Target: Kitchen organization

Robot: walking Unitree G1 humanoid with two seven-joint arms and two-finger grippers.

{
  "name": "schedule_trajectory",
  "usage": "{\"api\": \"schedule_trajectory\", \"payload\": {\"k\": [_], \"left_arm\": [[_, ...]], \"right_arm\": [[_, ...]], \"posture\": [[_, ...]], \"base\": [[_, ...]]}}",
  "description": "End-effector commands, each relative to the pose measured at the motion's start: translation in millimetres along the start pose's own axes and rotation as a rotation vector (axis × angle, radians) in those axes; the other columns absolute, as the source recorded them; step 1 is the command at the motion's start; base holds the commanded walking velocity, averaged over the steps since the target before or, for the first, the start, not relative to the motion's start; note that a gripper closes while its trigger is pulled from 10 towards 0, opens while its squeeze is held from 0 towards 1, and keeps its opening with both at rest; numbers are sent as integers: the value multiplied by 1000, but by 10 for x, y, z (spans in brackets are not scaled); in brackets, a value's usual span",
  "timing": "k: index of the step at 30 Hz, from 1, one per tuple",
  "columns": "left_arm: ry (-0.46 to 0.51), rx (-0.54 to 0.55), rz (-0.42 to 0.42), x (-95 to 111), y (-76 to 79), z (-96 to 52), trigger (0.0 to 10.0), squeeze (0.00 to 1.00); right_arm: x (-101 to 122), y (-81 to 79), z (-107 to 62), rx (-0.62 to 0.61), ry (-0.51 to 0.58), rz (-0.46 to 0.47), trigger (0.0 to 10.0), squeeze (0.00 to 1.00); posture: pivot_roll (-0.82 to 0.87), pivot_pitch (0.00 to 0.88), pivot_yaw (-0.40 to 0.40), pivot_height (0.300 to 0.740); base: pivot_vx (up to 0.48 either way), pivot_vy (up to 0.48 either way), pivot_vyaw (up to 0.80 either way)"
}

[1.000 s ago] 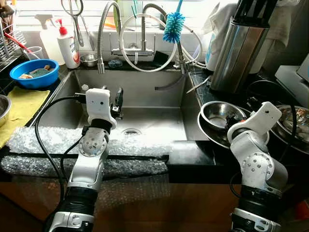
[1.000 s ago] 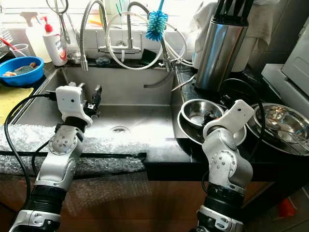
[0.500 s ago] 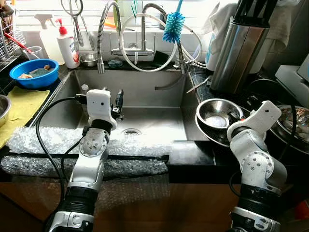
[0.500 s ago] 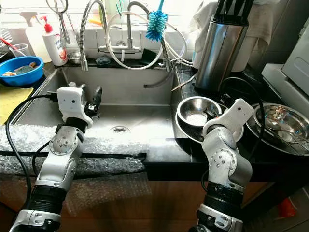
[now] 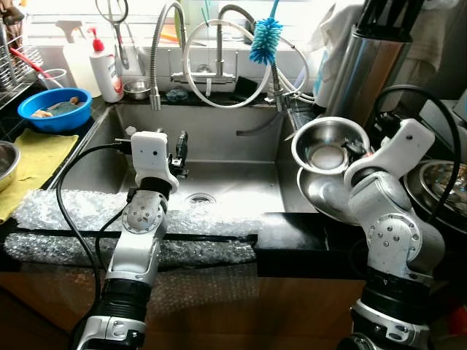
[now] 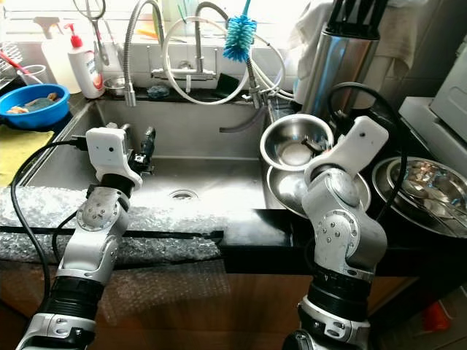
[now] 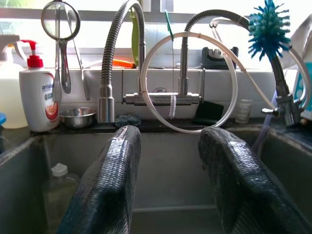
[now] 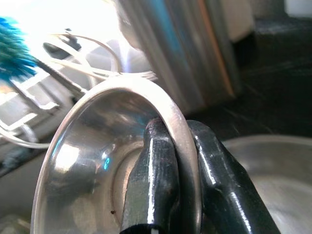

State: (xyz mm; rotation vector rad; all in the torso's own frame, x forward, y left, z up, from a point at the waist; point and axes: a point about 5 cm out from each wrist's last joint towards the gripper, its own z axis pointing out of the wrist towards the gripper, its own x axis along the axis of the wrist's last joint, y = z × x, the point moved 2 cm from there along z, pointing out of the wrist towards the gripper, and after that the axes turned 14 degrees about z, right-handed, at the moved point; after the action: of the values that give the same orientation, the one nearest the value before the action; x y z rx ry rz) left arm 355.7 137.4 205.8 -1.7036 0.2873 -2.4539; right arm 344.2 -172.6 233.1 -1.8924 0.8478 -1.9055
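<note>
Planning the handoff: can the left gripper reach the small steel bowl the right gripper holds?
Probably yes. The left gripper hovers open over the sink, and only open basin separates it from the small steel bowl pinched by the right gripper.

Small steel bowl [image 5: 325, 144] was lifted off the counter, tilted with its opening facing the camera, rim pinched by the right gripper [image 8: 171, 161], one finger inside, one outside. It hung above a larger steel bowl [image 5: 321, 195] sitting upright on the dark counter right of the sink [image 5: 219, 146].
</note>
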Motion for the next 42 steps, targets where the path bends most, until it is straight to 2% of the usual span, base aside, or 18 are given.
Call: {"api": "schedule_trajectory", "payload": {"k": [1, 3, 5, 7, 8, 9, 13, 17, 18, 21, 23, 25, 33, 42], "left_arm": [[33, -9, -22, 113, 14, 67, 10000, 0], [18, -27, -78, 117, 30, 87, 10000, 0], [-2, -28, -174, 101, 8, 100, 10000, 0], [-6, -36, -220, 99, 3, 104, 10000, 0], [-14, -55, -263, 96, 15, 104, 10000, 1000], [-15, -91, -303, 106, 40, 97, 10000, 1000], [2, -163, -291, 150, 101, 77, 10000, 1000], [33, -191, -390, 254, 165, 74, 10000, 1000], [41, -214, -411, 287, 197, 71, 10000, 0], [48, -245, -435, 325, 229, 67, 10000, 0], [59, -386, -415, 423, 426, 21, 10000, 0], [51, -414, -420, 429, 466, 1, 10000, 0], [30, -490, -395, 439, 545, -62, 10000, 0], [23, -500, -395, 444, 549, -74, 10000, 0]], "right_arm": [[110, -144, 2, 104, 68, 25, 10000, 0], [93, -144, 6, 153, 72, 44, 10000, 0], [13, -146, 12, 202, 52, 58, 10000, 0], [-48, -149, 11, 242, 38, 64, 10000, 0], [-100, -148, 8, 278, 31, 69, 10000, 0], [-192, -126, 2, 326, 22, 70, 10000, 0], [-314, -73, 0, 367, -1, 73, 10000, 0], [-377, -23, 0, 384, -9, 80, 10000, 0], [-391, -8, 6, 377, -12, 68, 10000, 0], [-411, 14, 15, 373, -11, 50, 10000, 0], [-435, -30, -7, 424, -10, 88, 10000, 0], [-452, -47, -5, 433, -11, 85, 10000, 0], [-527, -126, 3, 479, -21, 63, 10000, 0], [-536, -131, 8, 485, -15, 62, 10000, 0]], "posture": [[-102, 0, -47, 740], [-100, 0, -48, 740], [-99, 0, -49, 740], [-99, 0, -49, 740], [-96, 0, -48, 740], [-91, 0, -48, 740], [-88, 0, -50, 740], [-87, 0, -56, 740], [-87, 0, -56, 740], [-87, 0, -56, 740], [-83, 0, -61, 740], [-81, 0, -62, 740], [-74, 0, -65, 740], [-73, 0, -65, 740]], "base": [[0, 0, 0], [0, 0, 0], [0, 0, 0], [0, 0, 0], [0, 0, 0], [0, 0, 0], [0, 0, 0], [0, 0, 0], [0, 0, 0], [0, 0, 0], [0, 0, 0], [0, 0, 0], [0, 0, 0], [0, 0, 0]]}}
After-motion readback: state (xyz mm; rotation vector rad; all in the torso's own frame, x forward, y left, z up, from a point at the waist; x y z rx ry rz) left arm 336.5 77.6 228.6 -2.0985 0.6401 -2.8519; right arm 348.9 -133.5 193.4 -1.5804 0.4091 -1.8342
